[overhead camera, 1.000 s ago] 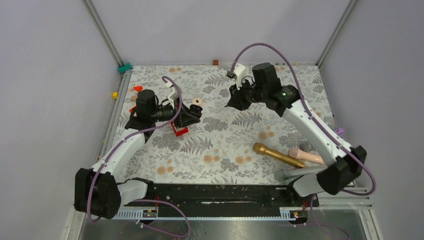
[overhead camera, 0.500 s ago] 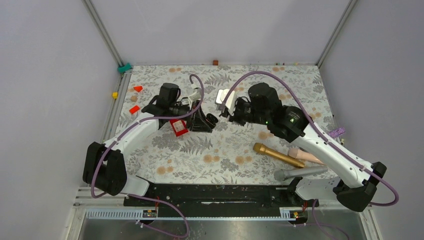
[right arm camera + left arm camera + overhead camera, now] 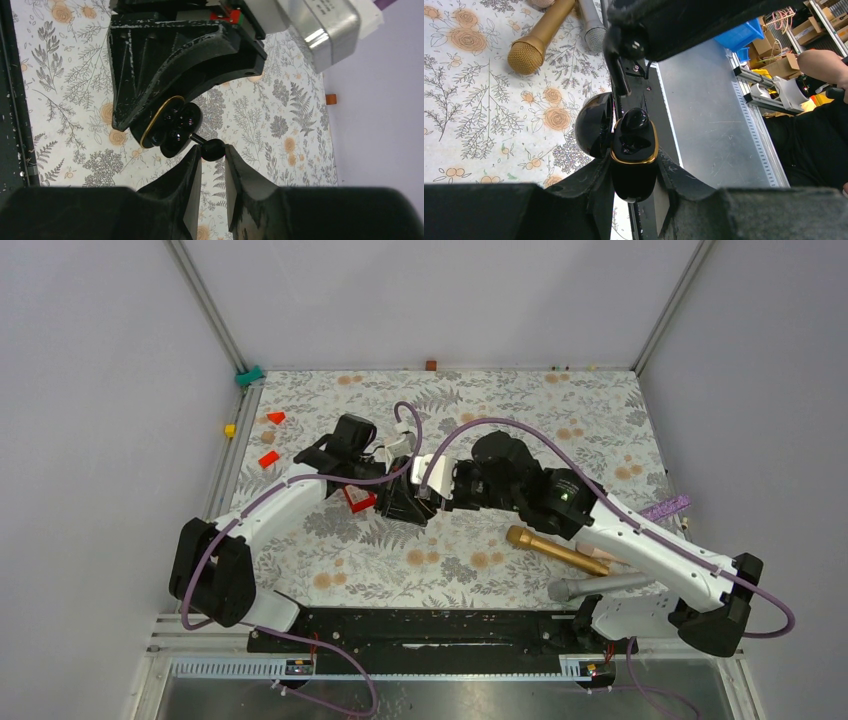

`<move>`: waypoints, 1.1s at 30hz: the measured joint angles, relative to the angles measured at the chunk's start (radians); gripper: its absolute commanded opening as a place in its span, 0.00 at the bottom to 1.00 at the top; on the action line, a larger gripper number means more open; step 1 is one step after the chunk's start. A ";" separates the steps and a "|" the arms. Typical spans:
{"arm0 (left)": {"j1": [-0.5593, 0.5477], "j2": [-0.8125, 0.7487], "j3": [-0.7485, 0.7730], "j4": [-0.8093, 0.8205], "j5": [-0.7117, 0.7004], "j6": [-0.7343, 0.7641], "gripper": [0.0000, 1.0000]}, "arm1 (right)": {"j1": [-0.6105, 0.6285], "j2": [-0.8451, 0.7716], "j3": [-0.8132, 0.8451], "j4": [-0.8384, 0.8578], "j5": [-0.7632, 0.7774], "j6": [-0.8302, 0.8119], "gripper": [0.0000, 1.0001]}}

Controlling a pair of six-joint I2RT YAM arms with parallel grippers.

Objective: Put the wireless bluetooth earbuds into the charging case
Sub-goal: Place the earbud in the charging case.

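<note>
With right pincer [image 3: 213, 156] clenched on a black earbud [image 3: 213, 148], swung in from just behind the middle of the table [image 3: 450, 555]. Stem now at mouth of open charging case [image 3: 167, 127], clamped in left pincer [image 3: 634, 172]. Looks ready to insert.

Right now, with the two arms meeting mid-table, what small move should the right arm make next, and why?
Probably ease the right claw toward the charging case, pressing the black earbud it pinches into the well. The left claw grips the case, lid open, and the earbud's stem seems to meet the opening.
</note>
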 measured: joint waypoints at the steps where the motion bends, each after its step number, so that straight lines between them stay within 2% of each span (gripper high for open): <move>1: 0.000 0.001 0.000 0.000 0.003 0.001 0.15 | 0.006 0.000 -0.006 0.000 0.010 -0.003 0.27; 13: -0.001 0.005 0.000 -0.006 0.006 0.002 0.16 | 0.069 0.024 -0.021 0.052 0.142 -0.004 0.26; 33: -0.002 0.012 0.000 -0.020 0.008 0.002 0.17 | 0.127 0.055 -0.021 0.052 0.176 0.018 0.25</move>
